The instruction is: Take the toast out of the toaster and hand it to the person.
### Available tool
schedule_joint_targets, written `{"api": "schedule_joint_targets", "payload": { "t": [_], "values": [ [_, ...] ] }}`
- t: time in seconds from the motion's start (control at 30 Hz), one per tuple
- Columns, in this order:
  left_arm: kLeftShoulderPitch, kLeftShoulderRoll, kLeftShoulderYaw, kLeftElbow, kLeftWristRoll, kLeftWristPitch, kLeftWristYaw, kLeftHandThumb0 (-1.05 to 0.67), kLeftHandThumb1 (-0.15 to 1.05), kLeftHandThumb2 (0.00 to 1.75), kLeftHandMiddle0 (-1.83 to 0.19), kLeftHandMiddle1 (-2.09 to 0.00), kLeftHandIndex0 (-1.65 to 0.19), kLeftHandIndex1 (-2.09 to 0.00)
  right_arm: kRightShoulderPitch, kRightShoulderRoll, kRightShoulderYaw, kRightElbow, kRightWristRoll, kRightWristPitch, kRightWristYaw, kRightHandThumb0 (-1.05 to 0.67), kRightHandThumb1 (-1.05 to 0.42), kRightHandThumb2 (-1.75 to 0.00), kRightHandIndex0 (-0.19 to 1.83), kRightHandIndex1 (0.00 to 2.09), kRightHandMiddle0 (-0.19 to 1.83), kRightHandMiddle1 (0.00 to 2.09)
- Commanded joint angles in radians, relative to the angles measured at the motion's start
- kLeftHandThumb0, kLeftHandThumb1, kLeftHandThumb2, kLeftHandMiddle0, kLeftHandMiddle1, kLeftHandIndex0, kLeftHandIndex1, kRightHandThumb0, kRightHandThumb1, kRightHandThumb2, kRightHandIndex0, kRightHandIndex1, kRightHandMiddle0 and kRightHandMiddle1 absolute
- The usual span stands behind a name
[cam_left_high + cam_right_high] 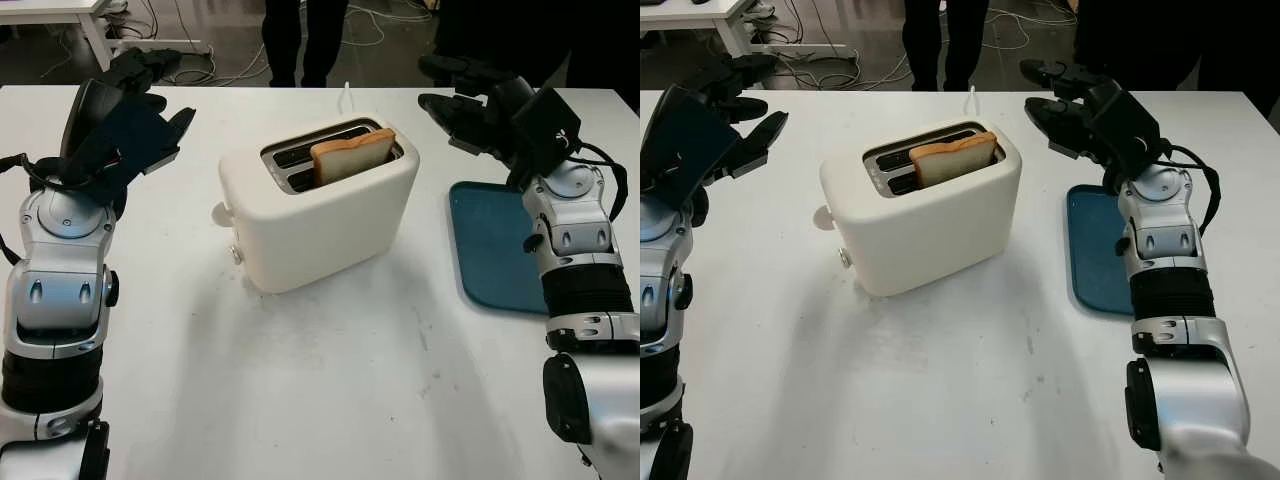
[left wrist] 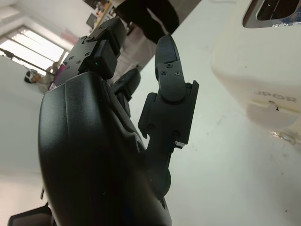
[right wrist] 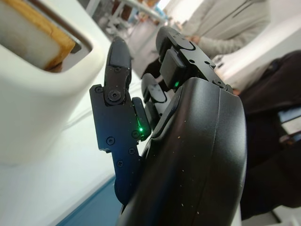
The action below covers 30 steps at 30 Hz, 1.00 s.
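The toaster (image 1: 318,205) stands mid-table (image 1: 330,400), straight ahead of me at 12 o'clock. It has two slots. The toast (image 1: 352,155) stands upright in the slot nearer me, its top poking above the rim; the far slot looks dark, and I cannot tell what is in it.

My left hand (image 1: 130,115) hangs above the table at 10 o'clock, well apart from the toaster, open and holding nothing. My right hand (image 1: 470,110) hovers at 2 o'clock, near the toaster's right end, also open and holding nothing, fingers pointing toward the toaster.

A blue tray (image 1: 490,245) lies flat at 3 o'clock, under my right forearm.

A person (image 1: 945,40) stands beyond the table's far edge at 12 o'clock.
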Motion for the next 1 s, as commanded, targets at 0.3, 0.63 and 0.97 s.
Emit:
{"api": "schedule_joint_targets", "payload": {
  "t": [0.3,0.63,0.97],
  "values": [
    [-0.001,0.006,0.005,-0.003,0.011,-0.006,0.005,-0.35,0.92,0.49,-0.07,-0.91,-0.30,-0.33,-0.272,-0.066,0.053,0.042,-0.036,-0.269,0.115,-0.72,-0.71,0.00,0.91,0.25,0.85,0.14],
    [0.005,0.006,0.015,-0.005,0.009,0.000,0.006,-0.37,0.92,0.46,-0.07,-0.88,-0.31,-0.31,-0.340,-0.076,0.198,0.021,-0.181,-0.359,0.190,-0.74,-0.63,0.00,0.82,0.56,0.99,0.12],
    [0.008,0.008,0.019,0.000,0.004,-0.004,0.001,-0.37,0.92,0.47,-0.08,-0.85,-0.31,-0.28,-0.324,-0.083,0.305,-0.002,-0.385,-0.454,0.111,-0.72,-0.60,-0.01,0.82,0.64,1.00,0.09]
  ]
}}
